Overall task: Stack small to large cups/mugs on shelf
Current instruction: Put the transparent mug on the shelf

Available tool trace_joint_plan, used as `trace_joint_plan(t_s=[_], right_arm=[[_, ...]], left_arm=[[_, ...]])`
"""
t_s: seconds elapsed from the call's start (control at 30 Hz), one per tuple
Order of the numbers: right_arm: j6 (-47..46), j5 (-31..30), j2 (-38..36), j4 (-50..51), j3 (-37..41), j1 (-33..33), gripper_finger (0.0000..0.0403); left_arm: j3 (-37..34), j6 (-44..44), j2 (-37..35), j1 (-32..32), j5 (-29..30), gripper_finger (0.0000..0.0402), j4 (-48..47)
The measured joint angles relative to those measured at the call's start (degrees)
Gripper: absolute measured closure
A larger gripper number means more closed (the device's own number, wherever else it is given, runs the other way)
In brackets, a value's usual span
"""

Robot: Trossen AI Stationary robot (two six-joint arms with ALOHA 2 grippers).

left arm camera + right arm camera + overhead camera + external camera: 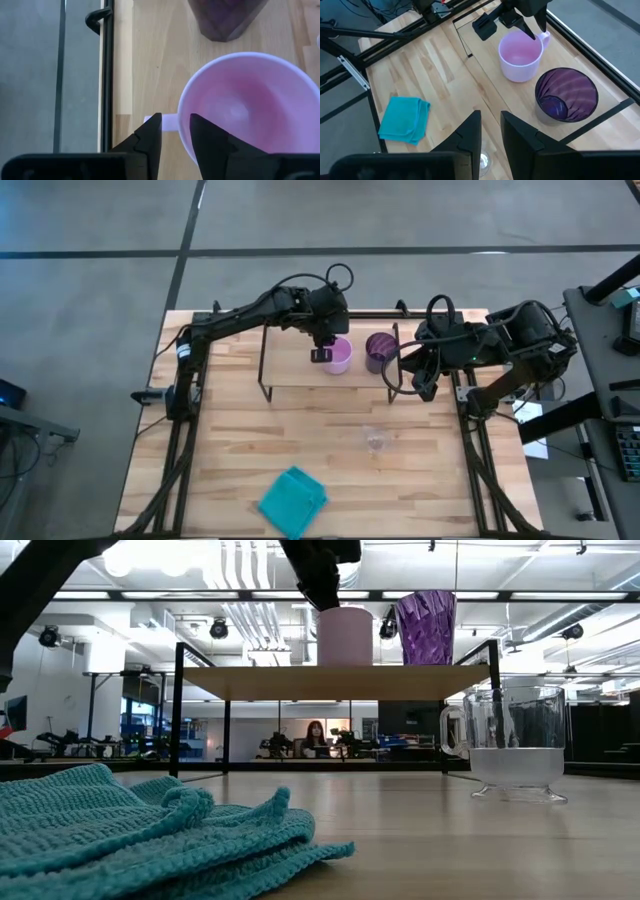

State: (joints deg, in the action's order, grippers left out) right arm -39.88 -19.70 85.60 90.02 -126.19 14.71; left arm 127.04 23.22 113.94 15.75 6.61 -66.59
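Observation:
The light pink mug (340, 357) stands upright on the low wood shelf (300, 372), with the dark purple tumbler (380, 350) beside it toward the right end. The clear glass cup (375, 440) stands on the table in front of the shelf. My left gripper (176, 120) is directly above the mug's handle (170, 121), open by a narrow gap, with one fingertip over the handle's outer end and the other at the rim. My right gripper (491, 117) is open by a narrow gap and holds nothing. It hovers off the shelf's right end (425, 387). My left gripper comes down from above at the mug's handle (150, 120), its fingertips at about rim height in the low view (322, 598). I cannot tell whether the fingers touch the handle or the rim. The mug rests on its base on the shelf.
A crumpled teal cloth (293, 500) lies near the table's near edge. Black frame rails (470, 440) run along both sides of the table. The shelf's thin black legs (228, 735) stand on the tabletop. Bare wood lies between the shelf and the cloth.

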Motion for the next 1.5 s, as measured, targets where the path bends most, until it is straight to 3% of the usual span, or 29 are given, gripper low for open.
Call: trace_joint_plan(t_s=[0.2, 0.4, 0.63, 0.9, 1.5], right_arm=[[0.00, 0.03, 0.00, 0.00, 0.00, 0.01, 0.0335], [-0.43, 0.64, 0.00, -0.02, 0.00, 0.01, 0.0335], [-8.51, 12.27, 1.14, -0.04, 1.75, 0.77, 0.0335], [-14.31, 22.21, 7.61, 0.00, 8.65, 4.60, 0.0335], [-15.20, 25.90, 23.37, -0.40, 10.79, 8.14, 0.0335]], left_arm=[[0.50, -0.28, -1.41, -0.10, 0.02, 0.0314, 0.01], [1.36, -0.33, -7.31, -1.76, 0.08, 0.0314, -0.40], [0.96, -0.42, -16.32, -3.33, 0.02, 0.0314, -0.37], [0.83, -3.34, -22.92, -3.39, 2.37, 0.0314, -0.02], [0.03, -3.34, -25.59, -3.41, 2.91, 0.0314, -1.26]])
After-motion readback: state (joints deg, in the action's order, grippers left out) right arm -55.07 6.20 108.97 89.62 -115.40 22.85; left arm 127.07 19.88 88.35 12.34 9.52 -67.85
